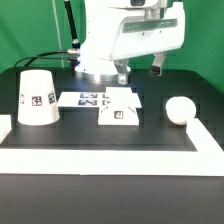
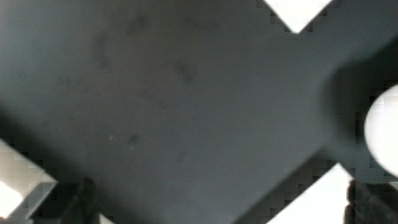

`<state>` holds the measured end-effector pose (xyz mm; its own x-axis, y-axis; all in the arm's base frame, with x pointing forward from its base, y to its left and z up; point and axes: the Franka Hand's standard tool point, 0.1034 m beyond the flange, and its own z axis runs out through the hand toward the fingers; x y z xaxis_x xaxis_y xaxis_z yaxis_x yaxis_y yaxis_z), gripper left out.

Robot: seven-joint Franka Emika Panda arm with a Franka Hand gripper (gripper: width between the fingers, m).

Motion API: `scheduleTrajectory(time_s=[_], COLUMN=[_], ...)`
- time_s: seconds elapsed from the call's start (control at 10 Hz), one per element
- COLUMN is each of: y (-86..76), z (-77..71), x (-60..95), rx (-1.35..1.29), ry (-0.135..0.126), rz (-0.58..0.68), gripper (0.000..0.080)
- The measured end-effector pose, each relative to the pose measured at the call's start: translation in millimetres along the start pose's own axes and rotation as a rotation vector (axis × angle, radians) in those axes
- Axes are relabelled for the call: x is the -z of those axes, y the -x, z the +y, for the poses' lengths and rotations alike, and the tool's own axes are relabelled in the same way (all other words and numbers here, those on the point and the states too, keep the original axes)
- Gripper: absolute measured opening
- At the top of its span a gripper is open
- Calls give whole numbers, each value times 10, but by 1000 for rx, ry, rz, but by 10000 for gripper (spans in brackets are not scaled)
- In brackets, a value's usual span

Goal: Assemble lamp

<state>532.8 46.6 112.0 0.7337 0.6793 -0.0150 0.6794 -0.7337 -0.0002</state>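
Gripper (image 2: 210, 205): we find it spread wide, empty
Shade (image 1: 38, 98): exterior view's left
Base (image 1: 118, 112): between shade and bulb
Bulb (image 1: 180, 110): exterior view's right

Bare table (image 1: 150, 130) seen between base (image 1: 118, 113) and bulb (image 1: 180, 110), marker board (image 1: 85, 99) laid flat just behind base, shade (image 1: 37, 97) stood well off base toward the exterior view's left, strip in front of base unblocked

A black desk (image 1: 70, 135) fills the scene, edged by a white border (image 1: 100, 160) along its near side. Behind it hangs a flat green backdrop (image 1: 30, 30) (evenly lit), with dark cables (image 1: 69, 25) at the far edge.
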Motion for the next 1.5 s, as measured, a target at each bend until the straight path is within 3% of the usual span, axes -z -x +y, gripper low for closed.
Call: scheduleTrajectory(time_s=[0.4,0.6,1.0,1.5], y=[4,258,579,561], z=[-17,-93,-156,-171], x=[-13,-98,-234,-245], rx=[-295,-531,-614,-604], ry=[-3,-9,-21,-22], rz=[4,-20,-55,-57], gripper=[700,700,700,700])
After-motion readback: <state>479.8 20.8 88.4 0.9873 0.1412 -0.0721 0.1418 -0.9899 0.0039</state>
